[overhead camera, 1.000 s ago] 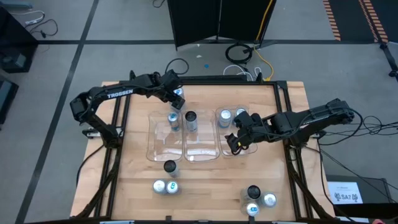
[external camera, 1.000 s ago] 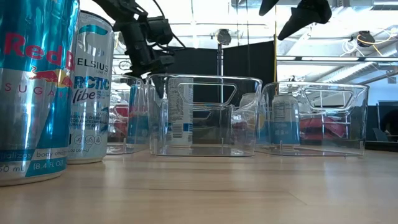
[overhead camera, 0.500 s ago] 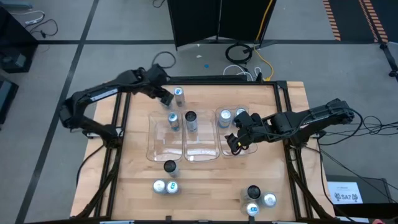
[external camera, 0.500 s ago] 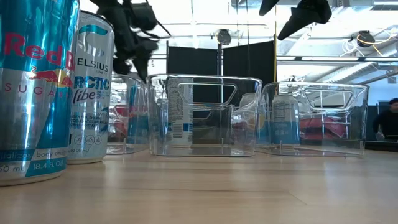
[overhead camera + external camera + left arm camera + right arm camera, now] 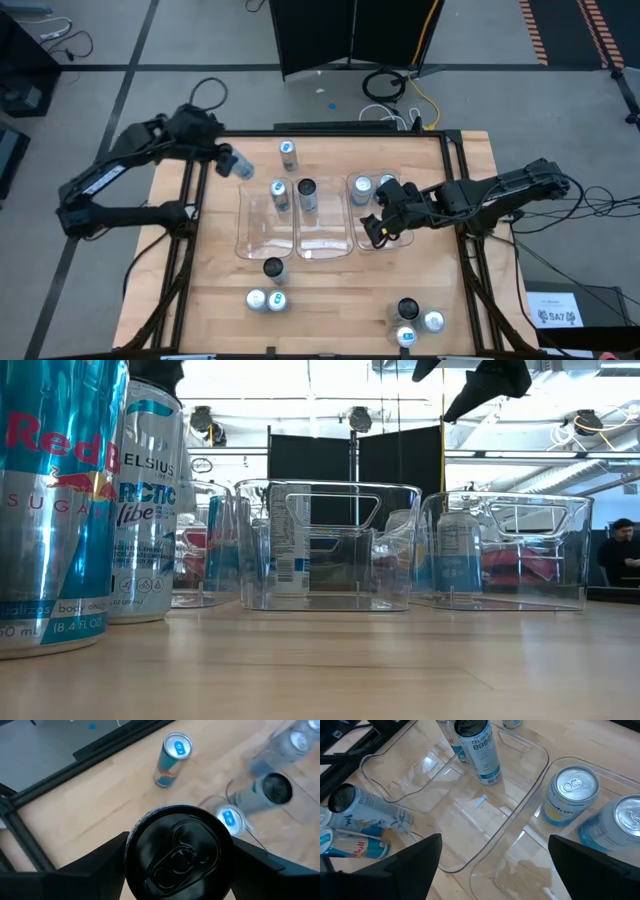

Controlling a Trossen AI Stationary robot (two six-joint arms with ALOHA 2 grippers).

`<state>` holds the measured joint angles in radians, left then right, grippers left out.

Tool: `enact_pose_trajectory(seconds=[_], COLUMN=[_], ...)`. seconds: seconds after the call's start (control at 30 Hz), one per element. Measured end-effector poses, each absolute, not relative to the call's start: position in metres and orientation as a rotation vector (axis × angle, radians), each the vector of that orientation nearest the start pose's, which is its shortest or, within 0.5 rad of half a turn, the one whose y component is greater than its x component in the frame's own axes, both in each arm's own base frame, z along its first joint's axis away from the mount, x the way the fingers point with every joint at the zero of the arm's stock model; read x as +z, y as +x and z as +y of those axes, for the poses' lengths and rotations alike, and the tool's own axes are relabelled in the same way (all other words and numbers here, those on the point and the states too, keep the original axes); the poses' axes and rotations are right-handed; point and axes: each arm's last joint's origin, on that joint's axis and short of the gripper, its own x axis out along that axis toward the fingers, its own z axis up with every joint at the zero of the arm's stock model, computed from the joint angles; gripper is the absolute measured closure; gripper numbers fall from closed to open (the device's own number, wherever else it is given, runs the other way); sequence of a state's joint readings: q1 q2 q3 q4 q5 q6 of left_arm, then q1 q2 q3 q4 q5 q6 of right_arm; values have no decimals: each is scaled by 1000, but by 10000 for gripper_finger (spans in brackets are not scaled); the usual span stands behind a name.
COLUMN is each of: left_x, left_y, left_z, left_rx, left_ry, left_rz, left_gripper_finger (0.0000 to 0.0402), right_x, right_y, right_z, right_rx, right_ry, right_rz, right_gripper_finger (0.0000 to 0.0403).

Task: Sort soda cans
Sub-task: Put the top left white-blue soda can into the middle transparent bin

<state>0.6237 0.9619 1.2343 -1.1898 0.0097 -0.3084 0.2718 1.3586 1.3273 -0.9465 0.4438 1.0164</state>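
1. High view: four small metal soda cans point(image 5: 306, 190) stand in three clear plastic trays point(image 5: 265, 240) at table centre. Seven wait loose, one at 12 o'clock and the rest toward 6.
2. Left gripper point(image 5: 238, 166), at 10 o'clock, pinches a black-topped metal can point(image 5: 176, 855). The right gripper point(image 5: 378, 228), fingers spread, hovers over the 3 o'clock tray.
3. Pale wooden table point(image 5: 330, 290), grey floor point(image 5: 100, 40), black screen point(image 5: 320, 35) beyond 12.

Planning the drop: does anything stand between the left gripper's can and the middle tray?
Yes: the left tray and its blue-topped can lie between the left gripper, holding the black-topped can, and the middle tray.
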Motion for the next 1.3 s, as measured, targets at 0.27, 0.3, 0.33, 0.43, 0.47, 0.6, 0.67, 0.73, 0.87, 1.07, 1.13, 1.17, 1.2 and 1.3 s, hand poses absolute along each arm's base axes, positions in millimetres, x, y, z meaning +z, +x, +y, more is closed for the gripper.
enact_pose_trajectory(seconds=[0.27, 0.3, 0.33, 0.43, 0.47, 0.6, 0.67, 0.73, 0.87, 1.07, 1.13, 1.17, 1.2, 1.3], left_x=[370, 369, 367, 360, 356, 342, 331, 320, 300, 285, 280, 278, 277, 272], left_y=[113, 116, 118, 125, 126, 138, 144, 150, 158, 175, 179, 181, 183, 187], left_z=[64, 62, 60, 55, 54, 51, 51, 51, 53, 59, 60, 61, 62, 63], left_rx=[649, 636, 623, 610, 607, 586, 568, 557, 577, 587, 590, 591, 591, 588], left_ry=[-618, -622, -624, -612, -603, -593, -583, -578, -564, -533, -533, -532, -532, -539], left_rz=[800, 800, 801, 831, 846, 839, 844, 848, 916, 936, 961, 967, 971, 1003], left_gripper_finger=[119, 119, 119, 121, 121, 122, 122, 122, 123, 123, 123, 123, 123, 123], right_x=[338, 338, 339, 340, 340, 341, 342, 343, 344, 345, 345, 345, 345, 346], right_y=[260, 260, 261, 262, 263, 264, 265, 266, 267, 268, 268, 268, 269, 269], right_z=[60, 60, 60, 60, 60, 61, 61, 61, 61, 60, 61, 60, 60, 61], right_rx=[-577, -574, -571, -563, -561, -553, -547, -546, -539, -536, -536, -535, -533, -530], right_ry=[616, 619, 624, 633, 637, 649, 656, 657, 666, 672, 673, 672, 671, 672], right_rz=[704, 698, 691, 675, 670, 651, 637, 636, 619, 604, 601, 601, 599, 594], right_gripper_finger=[44, 44, 44, 44, 44, 44, 44, 44, 44, 44, 44, 44, 44, 44])
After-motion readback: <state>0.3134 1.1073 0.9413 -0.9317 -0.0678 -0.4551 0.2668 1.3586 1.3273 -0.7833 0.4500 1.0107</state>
